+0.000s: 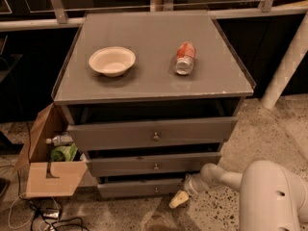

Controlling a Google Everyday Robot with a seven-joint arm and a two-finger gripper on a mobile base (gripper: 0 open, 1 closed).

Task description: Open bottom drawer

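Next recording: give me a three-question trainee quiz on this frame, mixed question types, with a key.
1. True or false: the gripper is touching the knob of the bottom drawer.
2. The can on the cabinet top is: A) upright, B) lying on its side, C) hanging over the edge.
3. What sits to the left of the can in the picture?

Key
1. False: the gripper is low by the floor, to the right of the knob and apart from it.
2. B.
3. The bowl.
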